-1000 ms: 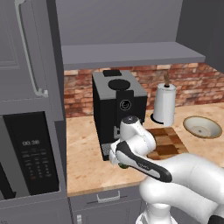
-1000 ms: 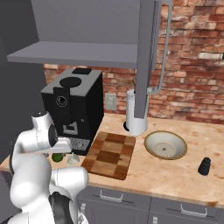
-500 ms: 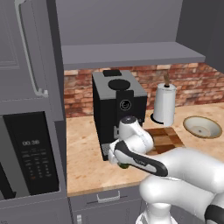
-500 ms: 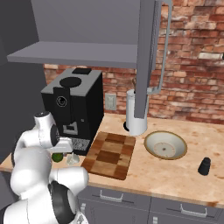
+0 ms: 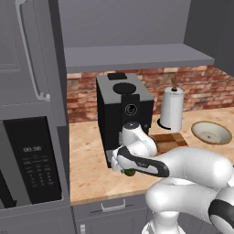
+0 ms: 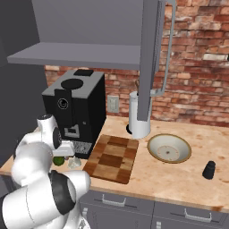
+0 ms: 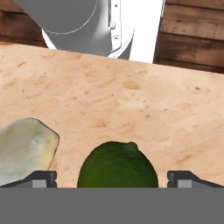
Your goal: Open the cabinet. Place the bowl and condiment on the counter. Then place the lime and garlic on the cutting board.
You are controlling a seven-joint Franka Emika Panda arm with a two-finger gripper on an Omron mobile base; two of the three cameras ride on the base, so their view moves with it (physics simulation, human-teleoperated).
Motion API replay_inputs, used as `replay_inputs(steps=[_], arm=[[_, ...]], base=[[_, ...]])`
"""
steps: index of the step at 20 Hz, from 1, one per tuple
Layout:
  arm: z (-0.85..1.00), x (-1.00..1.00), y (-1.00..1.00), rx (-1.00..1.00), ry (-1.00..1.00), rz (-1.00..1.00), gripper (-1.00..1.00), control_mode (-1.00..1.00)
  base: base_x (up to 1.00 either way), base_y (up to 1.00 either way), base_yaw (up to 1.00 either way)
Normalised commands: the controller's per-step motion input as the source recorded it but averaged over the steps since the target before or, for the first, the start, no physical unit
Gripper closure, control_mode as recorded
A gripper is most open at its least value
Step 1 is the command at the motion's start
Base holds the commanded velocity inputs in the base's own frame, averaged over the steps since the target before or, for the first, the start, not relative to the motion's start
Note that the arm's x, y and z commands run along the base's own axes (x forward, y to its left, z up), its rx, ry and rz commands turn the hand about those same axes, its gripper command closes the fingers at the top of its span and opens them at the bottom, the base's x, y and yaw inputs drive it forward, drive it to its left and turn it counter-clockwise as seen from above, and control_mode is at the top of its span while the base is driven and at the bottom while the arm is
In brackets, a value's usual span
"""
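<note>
Gripper (image 7: pixel 112 179) is down low over the counter (image 7: pixel 131 109) near its front edge, jaws spread as wide as they go, and the lime (image 7: pixel 117 168) sits dead centre between the two finger tips (image 7: pixel 41 178) – nothing held, no contact visible yet. Garlic (image 7: pixel 24 151) lies just beside the lime, close by one finger, maybe touching it, can't tell.

From the right base view the lime (image 6: pixel 58 160) and garlic (image 6: pixel 74 163) sit in front of the coffee machine (image 6: pixel 76 112), just off the cutting board (image 6: pixel 112 157) edge nearest the arm. Bowl (image 6: pixel 169 149) and condiment (image 6: pixel 209 170) already stand on the counter further along, cabinet (image 6: pixel 150 58) door swung open above.

Handling, my read: lime is light, firm, round and smooth-skinned – likely to roll or squirt out if pinched off-centre. Best taken across its widest part, fingers level w/ the middle, grip moderate. Garlic so near is the risk; a finger could nudge or catch it on closing. Looks well lined up for the lime tho
</note>
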Motion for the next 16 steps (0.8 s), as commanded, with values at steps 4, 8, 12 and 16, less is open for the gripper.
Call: replay_inputs(steps=[4, 8, 12, 16], arm=[[-0.13, 0.07, 0.06, 0.0, 0.01, 0.0, -1.0, -1.0], [-0.18, 0.04, 0.02, 0.0, 0.03, 0.0, -1.0, -1.0], [-0.25, 0.0, 0.0, 0.0, 0.04, 0.0, -1.0, -1.0], [-0.2, 0.0, 0.0, 0.0, 0.02, 0.0, -1.0, -1.0]], base=[[0.0, 0.0, 0.0], [0.0, 0.0, 0.0], [0.0, 0.0, 0.0], [0.0, 0.0, 0.0]])
